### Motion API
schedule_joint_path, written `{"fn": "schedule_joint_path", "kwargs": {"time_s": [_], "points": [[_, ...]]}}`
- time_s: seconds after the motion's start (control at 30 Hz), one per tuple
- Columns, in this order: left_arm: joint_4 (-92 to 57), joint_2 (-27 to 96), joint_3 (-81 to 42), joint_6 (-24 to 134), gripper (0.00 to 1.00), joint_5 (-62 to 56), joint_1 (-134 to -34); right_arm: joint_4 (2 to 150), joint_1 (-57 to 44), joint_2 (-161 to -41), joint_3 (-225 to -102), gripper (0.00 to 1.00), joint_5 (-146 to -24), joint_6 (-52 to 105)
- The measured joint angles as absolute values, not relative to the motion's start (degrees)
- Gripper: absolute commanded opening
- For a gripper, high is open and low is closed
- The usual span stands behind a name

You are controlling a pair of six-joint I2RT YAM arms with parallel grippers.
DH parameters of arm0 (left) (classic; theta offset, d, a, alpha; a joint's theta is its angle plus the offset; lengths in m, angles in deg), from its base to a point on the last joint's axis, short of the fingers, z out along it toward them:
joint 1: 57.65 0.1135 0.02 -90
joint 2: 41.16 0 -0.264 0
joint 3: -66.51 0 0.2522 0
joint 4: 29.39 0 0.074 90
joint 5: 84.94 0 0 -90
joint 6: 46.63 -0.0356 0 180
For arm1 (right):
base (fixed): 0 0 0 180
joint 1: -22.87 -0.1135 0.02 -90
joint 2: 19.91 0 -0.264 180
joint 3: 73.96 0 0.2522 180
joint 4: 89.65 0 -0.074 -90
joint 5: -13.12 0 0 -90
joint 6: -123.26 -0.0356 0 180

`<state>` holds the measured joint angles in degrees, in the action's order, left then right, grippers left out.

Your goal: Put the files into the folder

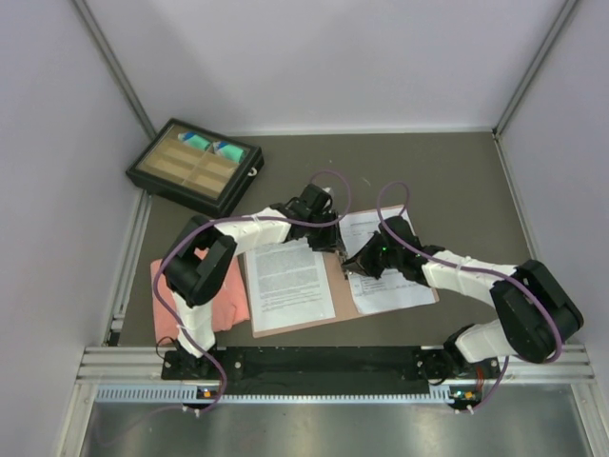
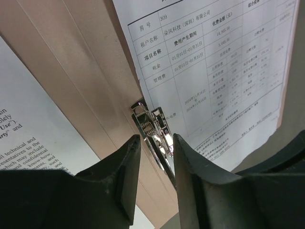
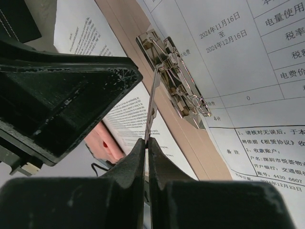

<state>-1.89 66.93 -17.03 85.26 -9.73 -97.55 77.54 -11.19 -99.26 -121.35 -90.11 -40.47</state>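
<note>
The left gripper [image 2: 156, 144] stood partly open, its two fingers [image 2: 125, 179] straddling the near end of the metal clip [image 2: 148, 119] on the folder [image 2: 81, 71]; a narrow gap remained on each side, and whether the pads touched the metal could not be told. Ahead of it and to its right lay the table sheet [image 2: 214, 71] on one flap of the open folder, while the dense-text sheet [image 2: 26, 143] lay to its left on the other flap. The right gripper [image 3: 147, 141] was closed tight, pinching the tip of the thin clip lever [image 3: 153, 95], which rose straight up from between its fingertips to the clip body just beyond. In the overhead view both grippers met over the folder's spine, close together, with one sheet on either side of them. A salmon-pink cloth [image 1: 228, 305] lay well off to the left gripper's left, beside the folder, and a black tray [image 1: 152, 176] sat farther away near the far left corner.
</note>
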Motion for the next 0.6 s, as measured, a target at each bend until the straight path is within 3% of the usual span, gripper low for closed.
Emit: {"fn": "schedule_joint_path", "kwargs": {"time_s": [0.17, 0.6], "points": [[1.54, 67.87, -19.54, 85.52, 0.3, -3.35, -100.17, 77.87, -10.89, -99.19, -121.07, 0.0, -90.46, -40.19], [3.84, 70.84, -21.07, 87.03, 0.28, 2.01, -100.65, 79.34, -10.62, -99.19, -120.28, 0.0, -91.12, -40.19]]}}
